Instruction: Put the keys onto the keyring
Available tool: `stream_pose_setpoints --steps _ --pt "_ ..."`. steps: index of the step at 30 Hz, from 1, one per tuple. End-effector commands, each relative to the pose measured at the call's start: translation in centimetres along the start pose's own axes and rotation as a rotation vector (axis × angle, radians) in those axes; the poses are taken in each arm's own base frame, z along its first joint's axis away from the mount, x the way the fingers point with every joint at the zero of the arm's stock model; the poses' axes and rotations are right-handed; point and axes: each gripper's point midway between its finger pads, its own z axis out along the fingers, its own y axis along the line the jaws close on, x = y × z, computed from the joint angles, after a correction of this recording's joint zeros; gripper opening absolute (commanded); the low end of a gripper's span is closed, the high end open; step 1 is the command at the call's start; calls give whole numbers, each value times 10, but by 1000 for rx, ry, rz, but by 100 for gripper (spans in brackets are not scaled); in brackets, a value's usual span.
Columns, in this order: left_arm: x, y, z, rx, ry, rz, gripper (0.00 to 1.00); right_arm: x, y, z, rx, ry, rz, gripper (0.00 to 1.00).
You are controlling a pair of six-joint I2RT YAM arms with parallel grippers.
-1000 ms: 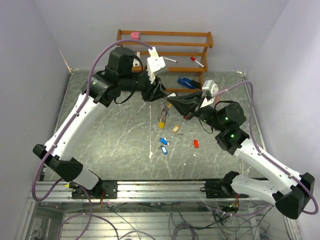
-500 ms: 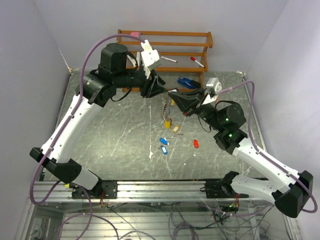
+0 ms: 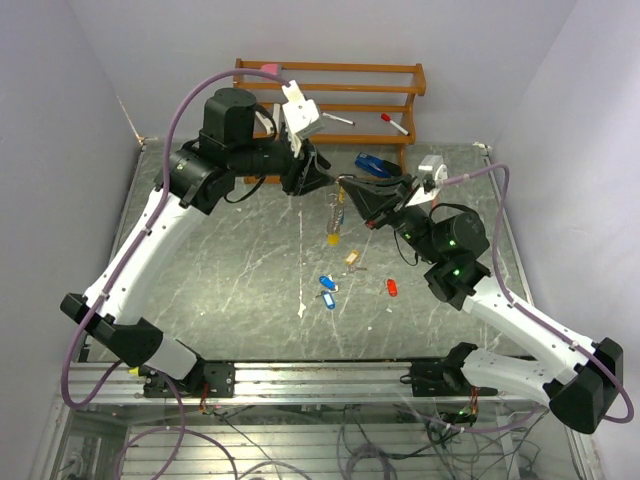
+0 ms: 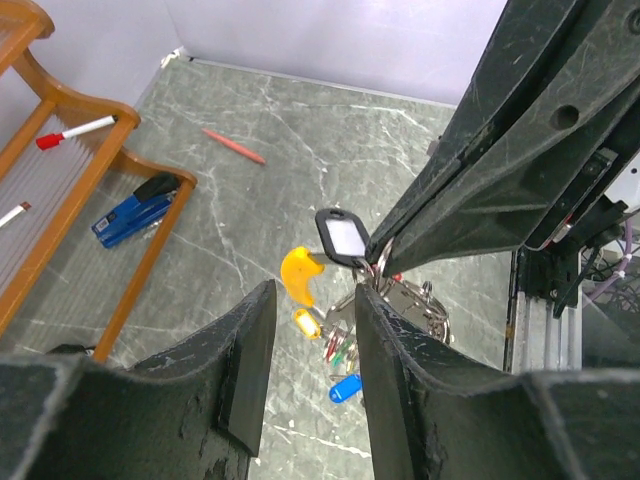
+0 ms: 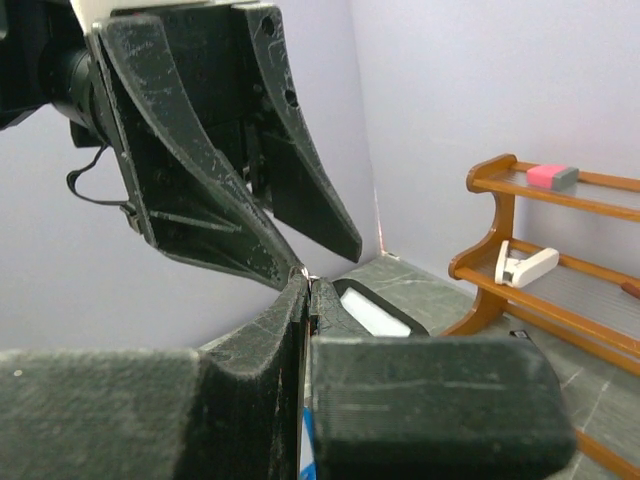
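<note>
Blue plastic tags mark two loose keys (image 3: 329, 299) lying flat on the grey-green marbled table (image 3: 220, 270), nearest the arm bases. A red-tagged key (image 3: 392, 288) lies well to their right and a tan-tagged key (image 3: 352, 258) just beyond them. Farther back, up off the tabletop, the keyring (image 4: 380, 268) hangs from the right gripper (image 3: 345, 184), whose fingers are pressed tight together on the thin silver wire. A bunch dangles from the ring: a black tag (image 4: 343, 237) with a white label window sits uppermost, a yellow tag (image 4: 298, 275) is beside it, and shiny metal key blades and a smaller yellow tag hang lower. The left gripper (image 3: 322, 182) points at the right one, tips close, its fingers (image 4: 245, 370) parted about halfway with nothing between them. Behind them lies a blue stapler (image 3: 375, 165), and a wooden rack (image 3: 330, 68) stands against the wall.
</note>
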Motion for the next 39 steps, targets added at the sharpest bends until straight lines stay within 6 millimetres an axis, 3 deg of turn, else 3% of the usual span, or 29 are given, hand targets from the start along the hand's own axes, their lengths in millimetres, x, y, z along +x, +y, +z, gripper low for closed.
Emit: stream_pose_setpoints --steps 1,13,22,39 --pt "-3 -17 -4 57 -24 -25 49 -24 -11 2 74 -91 5 0" --pt "-8 -14 1 61 -38 -40 50 -24 -9 9 61 -117 17 0" --pt "-34 30 -32 -211 -48 94 49 -35 2 4 10 -108 -26 0" --pt "-25 -9 -14 51 -85 45 49 -45 31 9 -145 -153 46 0"
